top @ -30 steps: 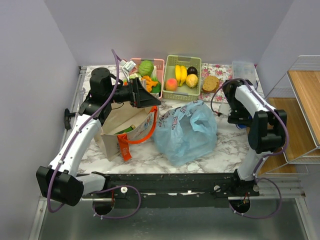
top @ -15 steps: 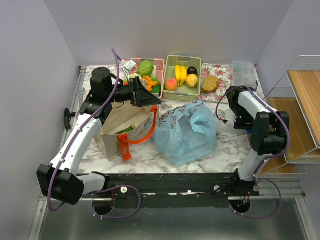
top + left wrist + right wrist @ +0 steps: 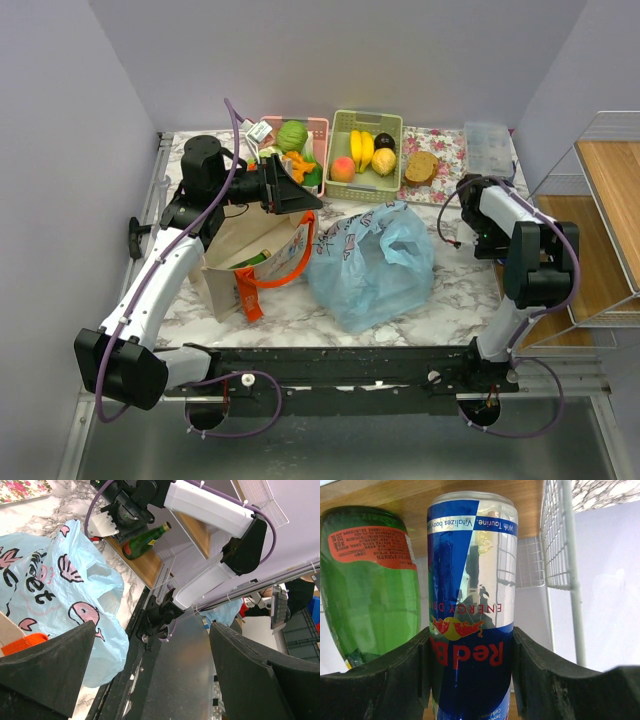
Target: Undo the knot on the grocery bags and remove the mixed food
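A white-and-grey marble table point(image 3: 440, 290) carries everything; a crinkled light blue plastic bag point(image 3: 375, 265) sits at its middle, touching a beige canvas tote point(image 3: 250, 250) with orange handles on its left; along the far edge stand a pink basket point(image 3: 318, 130) and a green basket point(image 3: 365, 117) side by side, then a floral mat point(image 3: 445, 150) and a clear plastic box point(image 3: 487, 145) in the far right corner; beside the table's right edge, a wire rack's wooden shelf point(image 3: 600, 200) holds a green bottle point(image 3: 370, 585) and an energy drink can point(image 3: 470, 605), standing just beside each other.
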Controlling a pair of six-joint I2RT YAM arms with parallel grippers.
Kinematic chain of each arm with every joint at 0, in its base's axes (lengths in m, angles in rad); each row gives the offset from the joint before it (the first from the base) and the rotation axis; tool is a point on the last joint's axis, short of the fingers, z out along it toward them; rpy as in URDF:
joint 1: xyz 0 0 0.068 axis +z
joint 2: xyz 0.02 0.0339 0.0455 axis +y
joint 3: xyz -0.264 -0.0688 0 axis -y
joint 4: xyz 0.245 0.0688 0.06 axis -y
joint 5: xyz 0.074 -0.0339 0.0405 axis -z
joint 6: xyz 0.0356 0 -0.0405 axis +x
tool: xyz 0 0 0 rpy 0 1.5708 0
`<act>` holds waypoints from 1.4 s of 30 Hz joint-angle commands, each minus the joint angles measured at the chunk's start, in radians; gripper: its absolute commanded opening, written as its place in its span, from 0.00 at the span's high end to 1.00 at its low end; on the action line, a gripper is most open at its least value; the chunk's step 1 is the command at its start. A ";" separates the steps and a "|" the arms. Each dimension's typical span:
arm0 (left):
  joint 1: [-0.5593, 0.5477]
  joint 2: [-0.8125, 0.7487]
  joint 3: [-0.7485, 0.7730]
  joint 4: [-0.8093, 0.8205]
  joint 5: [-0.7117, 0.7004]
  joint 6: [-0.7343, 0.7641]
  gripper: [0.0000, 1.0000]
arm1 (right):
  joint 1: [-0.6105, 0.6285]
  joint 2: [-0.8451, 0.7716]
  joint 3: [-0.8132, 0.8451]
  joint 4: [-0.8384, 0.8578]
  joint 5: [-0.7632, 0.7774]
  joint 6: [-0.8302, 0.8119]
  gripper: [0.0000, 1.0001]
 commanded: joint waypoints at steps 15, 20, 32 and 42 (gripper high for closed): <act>0.004 0.005 0.005 0.023 0.015 -0.006 0.01 | -0.056 0.043 -0.049 0.075 0.101 -0.060 0.34; 0.004 0.005 0.002 0.025 0.017 -0.002 0.02 | -0.056 0.023 -0.054 0.078 0.092 -0.080 0.00; 0.004 0.011 -0.001 0.042 0.013 -0.008 0.02 | -0.051 0.011 0.011 0.043 -0.009 -0.063 0.12; 0.004 0.024 0.013 0.038 0.012 -0.007 0.02 | -0.008 -0.031 0.041 -0.009 -0.158 -0.044 0.04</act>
